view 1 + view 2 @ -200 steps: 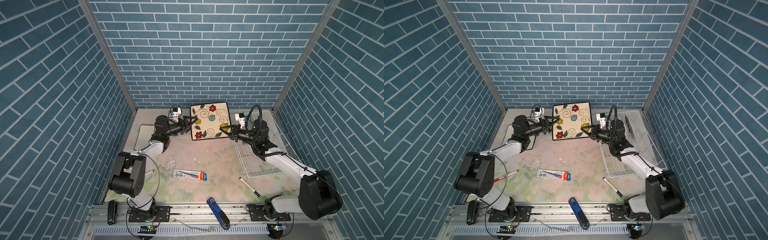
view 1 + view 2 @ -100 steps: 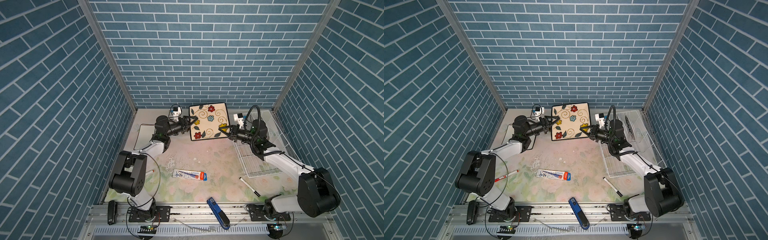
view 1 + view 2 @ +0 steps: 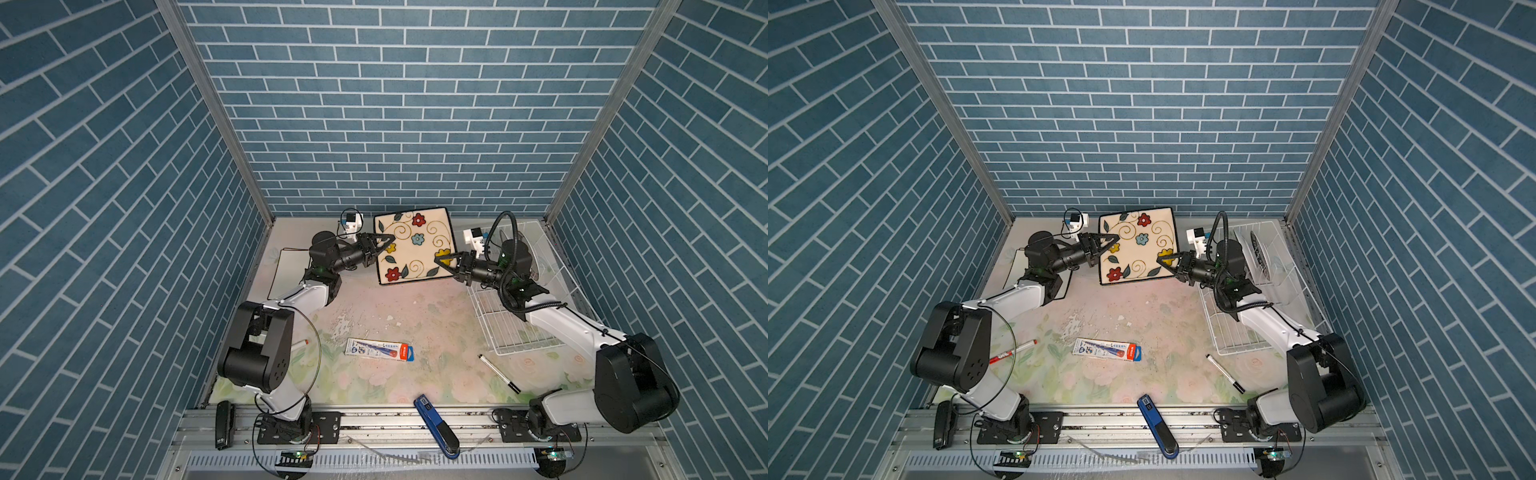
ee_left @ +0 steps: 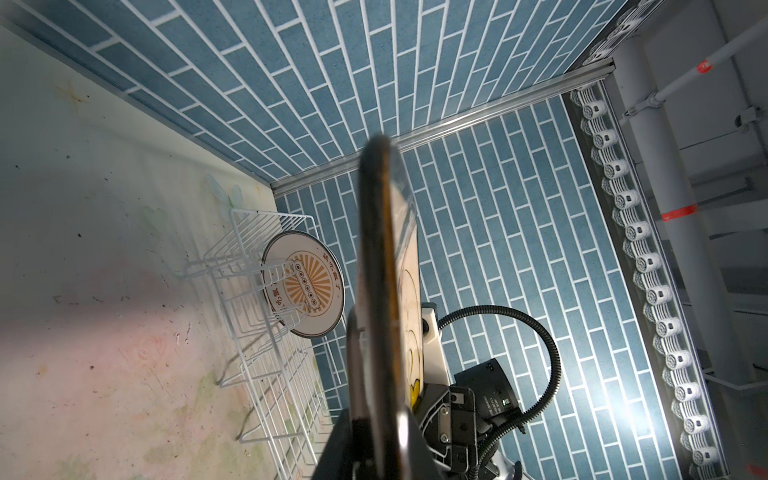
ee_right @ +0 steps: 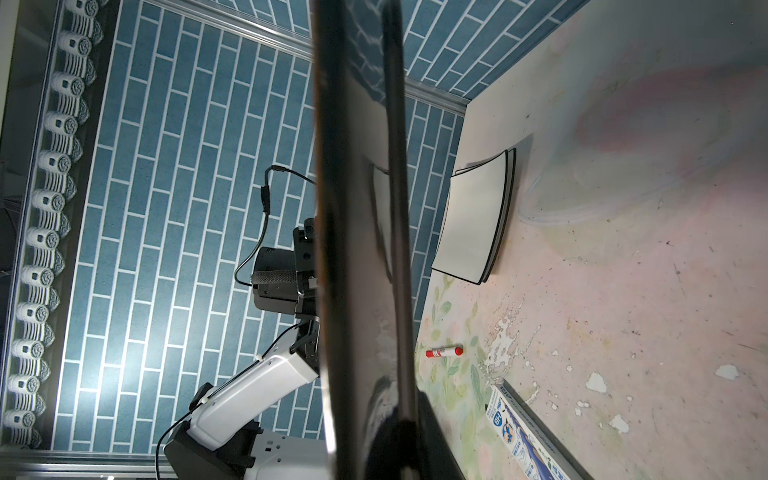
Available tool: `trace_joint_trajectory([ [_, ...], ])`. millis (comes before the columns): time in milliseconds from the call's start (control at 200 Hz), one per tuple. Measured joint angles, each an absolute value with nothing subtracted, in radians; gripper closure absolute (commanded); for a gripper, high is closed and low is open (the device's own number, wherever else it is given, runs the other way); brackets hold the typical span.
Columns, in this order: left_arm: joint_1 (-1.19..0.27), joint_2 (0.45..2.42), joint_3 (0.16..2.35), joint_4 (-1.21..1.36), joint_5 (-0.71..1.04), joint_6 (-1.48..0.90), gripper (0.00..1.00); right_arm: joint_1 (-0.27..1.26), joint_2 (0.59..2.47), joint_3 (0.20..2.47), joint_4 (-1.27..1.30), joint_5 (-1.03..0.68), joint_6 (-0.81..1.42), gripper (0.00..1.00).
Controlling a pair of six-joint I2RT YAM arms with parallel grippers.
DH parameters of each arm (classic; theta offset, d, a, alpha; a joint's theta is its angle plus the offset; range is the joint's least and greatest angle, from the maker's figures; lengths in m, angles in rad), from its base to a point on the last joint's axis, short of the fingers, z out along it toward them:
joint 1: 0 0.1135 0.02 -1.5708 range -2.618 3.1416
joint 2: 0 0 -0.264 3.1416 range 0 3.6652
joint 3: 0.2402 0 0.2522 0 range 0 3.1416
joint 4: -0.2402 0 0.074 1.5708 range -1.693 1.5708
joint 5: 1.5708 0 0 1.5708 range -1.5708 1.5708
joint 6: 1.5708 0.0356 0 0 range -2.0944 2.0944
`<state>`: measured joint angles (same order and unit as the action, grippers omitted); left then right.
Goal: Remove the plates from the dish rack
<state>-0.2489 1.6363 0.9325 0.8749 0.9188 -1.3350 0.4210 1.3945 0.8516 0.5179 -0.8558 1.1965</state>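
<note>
A square flowered plate hangs upright above the back of the table, held from both sides. My left gripper is shut on its left rim, and my right gripper is shut on its lower right rim. Each wrist view shows this plate edge-on running into the jaws. The white wire dish rack lies at the right with a round lettered plate upright in its far end. Two plain square plates lie stacked at the back left.
A pencil box lies mid-table, a black marker near the rack's front corner, and a red marker beside the left arm. A blue stapler-like tool rests across the front rail. Brick walls close in three sides.
My left gripper's fingers, open around the flowered plate's left rim before, have closed on it. The plate shifted slightly left. The right gripper kept its hold.
</note>
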Motion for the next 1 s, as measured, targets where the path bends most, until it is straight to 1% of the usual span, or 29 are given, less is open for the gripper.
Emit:
trace_joint_trajectory([
  [45,-0.249,1.636,0.933,0.869,0.915,-1.333,1.0,0.421,1.394,0.852,0.516,-0.853,1.173,1.0],
  [285,-0.249,1.636,0.933,0.875,0.918,-1.347,1.0,0.421,1.394,0.852,0.515,-0.858,1.179,1.0],
  [295,-0.249,1.636,0.933,0.875,0.918,-1.347,1.0,0.421,1.394,0.852,0.516,-0.858,1.179,0.97],
  [340,-0.249,1.636,0.933,0.878,0.916,-1.351,1.0,0.421,1.394,0.852,0.515,-0.858,1.179,0.79],
  [370,-0.249,1.636,0.933,0.88,0.916,-1.352,1.0,0.421,1.394,0.852,0.515,-0.858,1.179,0.71],
  [435,-0.247,1.636,0.932,0.882,0.915,-1.361,1.0,0.421,1.394,0.854,0.528,-0.87,1.177,0.59],
  [485,-0.243,1.636,0.928,0.887,0.911,-1.372,1.0,0.421,1.394,0.856,0.546,-0.877,1.182,0.53],
  [580,-0.23,1.636,0.915,0.905,0.904,-1.397,1.0,0.421,1.393,0.857,0.567,-0.883,1.181,0.46],
  [705,-0.206,1.636,0.894,0.936,0.888,-1.43,1.0,0.418,1.39,0.858,0.579,-0.887,1.18,0.4],
  [1000,-0.16,1.636,0.847,0.984,0.826,-1.473,1.0,0.397,1.364,0.857,0.58,-0.886,1.178,0.33],
])
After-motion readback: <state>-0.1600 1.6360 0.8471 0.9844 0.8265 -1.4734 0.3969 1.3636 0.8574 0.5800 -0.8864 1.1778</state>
